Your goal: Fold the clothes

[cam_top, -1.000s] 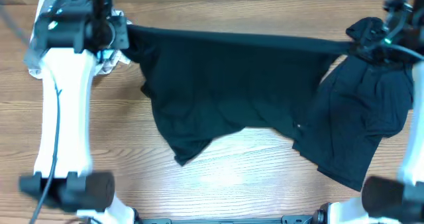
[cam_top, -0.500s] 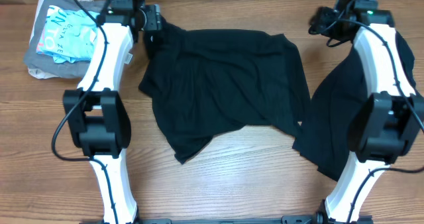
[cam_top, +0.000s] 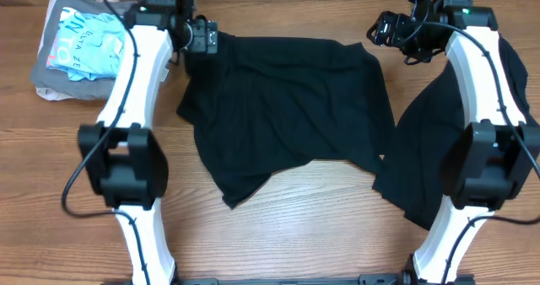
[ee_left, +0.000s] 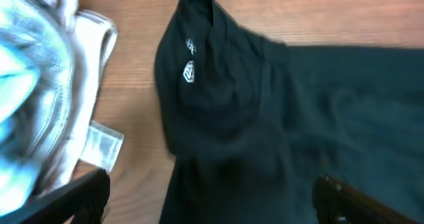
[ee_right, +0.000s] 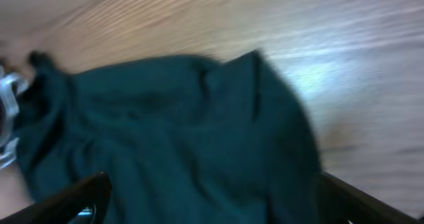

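From overhead, the limp black fabric shirt (cam_top: 287,108) lies spread on the wooden table (cam_top: 304,209), probably flattened for folding. The left gripper (cam_top: 202,39) and right gripper (cam_top: 388,32) hang at its far corners. Left wrist view: jaws spread, empty, near the small white logo (ee_left: 189,71). Right wrist view: jaws spread, holding nothing.

Left arm (cam_top: 135,66), right arm (cam_top: 488,74) extended forward, left gripper (cam_top: 205,39), right gripper (cam_top: 381,29) — jaws wide

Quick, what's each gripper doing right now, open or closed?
Left gripper: open, holding nothing.
Right gripper: open, holding nothing.
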